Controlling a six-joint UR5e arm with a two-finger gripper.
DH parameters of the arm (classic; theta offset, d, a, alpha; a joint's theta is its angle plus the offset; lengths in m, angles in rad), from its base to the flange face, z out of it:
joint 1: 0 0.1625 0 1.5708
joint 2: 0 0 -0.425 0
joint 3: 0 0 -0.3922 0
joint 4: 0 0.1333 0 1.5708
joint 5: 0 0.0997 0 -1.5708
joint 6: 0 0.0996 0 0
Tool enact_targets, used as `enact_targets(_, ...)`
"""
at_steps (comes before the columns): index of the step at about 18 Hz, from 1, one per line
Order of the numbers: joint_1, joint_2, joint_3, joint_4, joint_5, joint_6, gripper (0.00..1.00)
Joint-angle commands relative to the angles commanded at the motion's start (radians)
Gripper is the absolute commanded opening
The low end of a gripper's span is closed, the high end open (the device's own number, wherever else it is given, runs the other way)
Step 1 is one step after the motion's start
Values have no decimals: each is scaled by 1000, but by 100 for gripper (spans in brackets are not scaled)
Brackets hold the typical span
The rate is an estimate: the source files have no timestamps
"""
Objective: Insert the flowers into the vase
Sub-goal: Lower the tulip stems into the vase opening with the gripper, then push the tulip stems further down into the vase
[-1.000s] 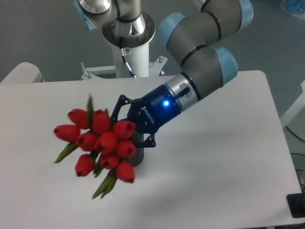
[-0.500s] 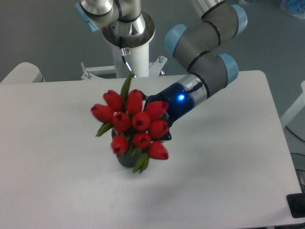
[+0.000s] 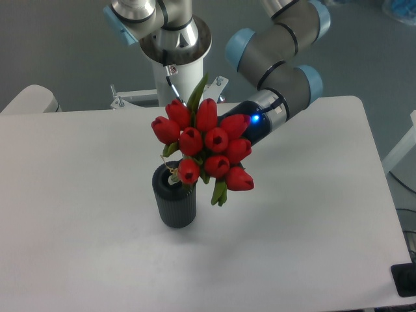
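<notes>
The flowers [image 3: 207,146], a bunch of red tulips with green leaves, hang in the air above the white table [image 3: 305,214], their heads facing the camera. The lowest buds and leaf tips sit just above and to the right of the vase mouth. The vase [image 3: 174,198], dark grey and ribbed, stands upright on the table, its mouth partly covered by one bud. My gripper [image 3: 242,132] is behind the bunch at its right; only its blue body with a lit blue light shows, the fingers are hidden by the flowers. The stems' tied ends show at the vase mouth.
The arm's white base column [image 3: 177,65] stands at the table's back edge behind the flowers. The arm reaches in from the upper right. A white rounded object [image 3: 32,99] lies off the back left corner. A black item [image 3: 404,279] sits beyond the front right corner.
The bunch has swung up and to the right, from low on the left of the vase to above it. The vase, earlier covered, now shows. The gripper has tilted up behind the flowers.
</notes>
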Motion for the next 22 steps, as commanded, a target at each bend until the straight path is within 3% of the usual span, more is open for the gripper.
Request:
enact_targets(4,8,0,-40,60,0,0,0)
enact_targets(10,9,5,-66,65,0,11,0)
enact_targets(14,14,5,-126,71,2,106,0)
enact_targets(22,15,5,-187,75,2,204,7)
